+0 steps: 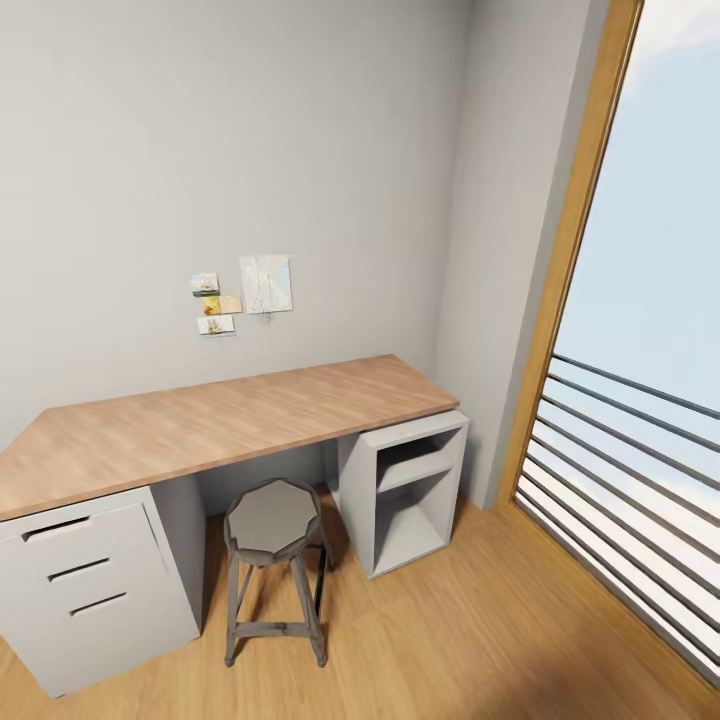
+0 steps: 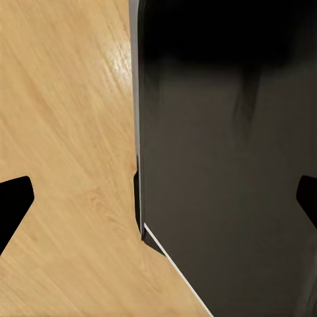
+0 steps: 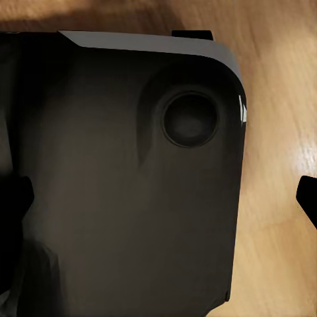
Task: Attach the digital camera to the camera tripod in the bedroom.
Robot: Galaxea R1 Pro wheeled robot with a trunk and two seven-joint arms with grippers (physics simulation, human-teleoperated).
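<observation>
The digital camera and the camera tripod are out of view. The head view looks at a corner of a white-walled room with a wooden floor (image 1: 480, 640). My left gripper (image 2: 158, 206) hangs open over the floor beside my own dark base (image 2: 231, 165), its black fingertips (image 2: 13, 205) wide apart with nothing between them. My right gripper (image 3: 162, 205) is open too, above the rounded dark base cover (image 3: 132, 165), and holds nothing.
A wooden desk top (image 1: 220, 420) runs along the wall on a white drawer unit (image 1: 90, 590) and an open white cabinet (image 1: 405, 490). A grey stool (image 1: 272, 525) stands between them. A tall window with a wooden frame (image 1: 560, 260) and railing bars (image 1: 630, 480) is at the right.
</observation>
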